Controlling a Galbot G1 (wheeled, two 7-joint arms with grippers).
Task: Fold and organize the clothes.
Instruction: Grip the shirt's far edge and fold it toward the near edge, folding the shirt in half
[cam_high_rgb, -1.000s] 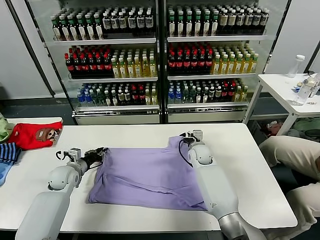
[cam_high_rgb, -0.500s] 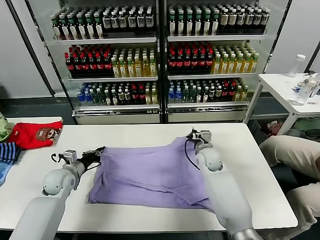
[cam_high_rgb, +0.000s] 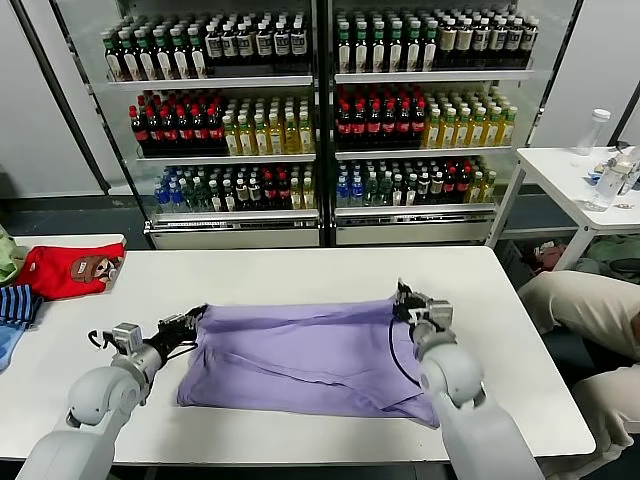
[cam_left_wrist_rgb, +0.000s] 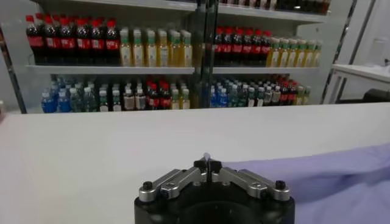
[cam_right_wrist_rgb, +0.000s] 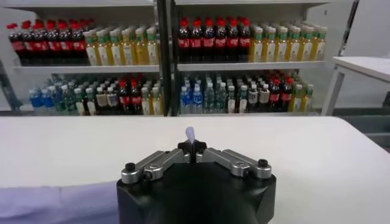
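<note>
As both grippers pull toward the robot | left gripper and right gripper pinching shirt corners | far edge folding forward, 1 fold beginning.

You see the blue striped garment cut off at the frame's left edge; bottle labels are unreadable.

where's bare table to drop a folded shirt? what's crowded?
Free: the table strip between the T-shirt's far edge and the far table edge, plus the right end beyond the right end effector. Crowded: far-left corner, with the red garment and striped garment, and the left end effector beside the shirt.
</note>
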